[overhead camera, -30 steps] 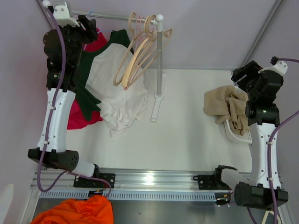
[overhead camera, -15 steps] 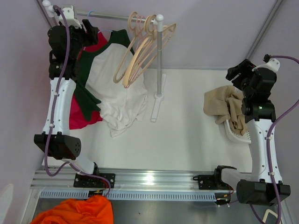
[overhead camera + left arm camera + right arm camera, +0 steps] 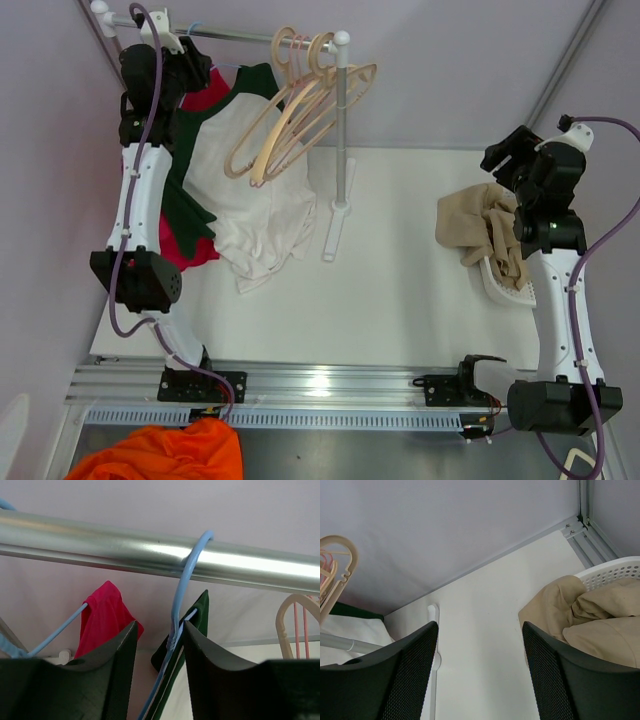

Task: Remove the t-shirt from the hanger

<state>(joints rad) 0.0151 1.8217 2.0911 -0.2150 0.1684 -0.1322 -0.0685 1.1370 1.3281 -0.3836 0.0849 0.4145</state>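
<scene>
The t-shirt (image 3: 240, 190), white with dark green sleeves (image 3: 202, 610), hangs from a blue wire hanger (image 3: 182, 590) hooked over the metal rail (image 3: 150, 550). My left gripper (image 3: 195, 62) is up at the rail's left end. In the left wrist view the left gripper (image 3: 160, 630) straddles the hanger's twisted neck: the right finger touches the wire, while a gap remains on the left side, so it is open. My right gripper (image 3: 505, 155) hovers open and empty at the right, above bare table beside the beige cloth (image 3: 580, 615).
A red shirt (image 3: 102, 615) hangs on another blue hanger just left of the t-shirt. Several empty wooden hangers (image 3: 295, 110) hang near the rack's post (image 3: 342, 130). A white basket (image 3: 505, 285) holds the beige cloth (image 3: 480, 230). An orange cloth (image 3: 165, 455) lies below the front rail.
My left arm has come down to the rail and its jaws have narrowed around the blue hanger's neck. The wooden hangers have swung. The right gripper has shifted slightly left.
</scene>
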